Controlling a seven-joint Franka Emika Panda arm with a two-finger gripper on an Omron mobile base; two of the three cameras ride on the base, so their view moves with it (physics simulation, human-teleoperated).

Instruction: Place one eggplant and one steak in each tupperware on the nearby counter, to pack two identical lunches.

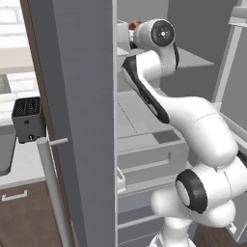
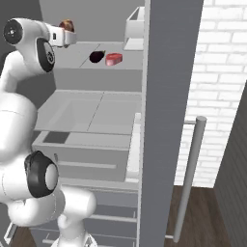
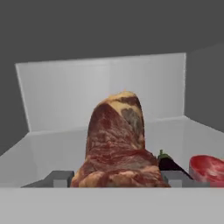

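Note:
A lumpy mottled brown and tan steak (image 3: pixel 117 140) stands between my gripper's (image 3: pixel 117 178) fingers, which press on its two sides low down. In the right base view the gripper (image 2: pixel 65 34) is at the left end of the upper fridge shelf (image 2: pixel 82 60), with the brown steak (image 2: pixel 66 24) just above it. To its right on the shelf lie a near-black eggplant (image 2: pixel 97 56) and a flat pink-red steak (image 2: pixel 114 59). Both also lie right of the held steak in the hand view, the eggplant (image 3: pixel 168 162) and the red steak (image 3: pixel 208 168). The tupperware is out of view.
I am reaching into an open fridge. Its door (image 1: pixel 77 120) with a long bar handle (image 1: pixel 50 188) stands to the left, with a dark toaster (image 1: pixel 28 118) on the counter beyond. A white bin (image 2: pixel 134 29) sits at the shelf's back right. Grey drawers (image 2: pixel 87 116) lie below.

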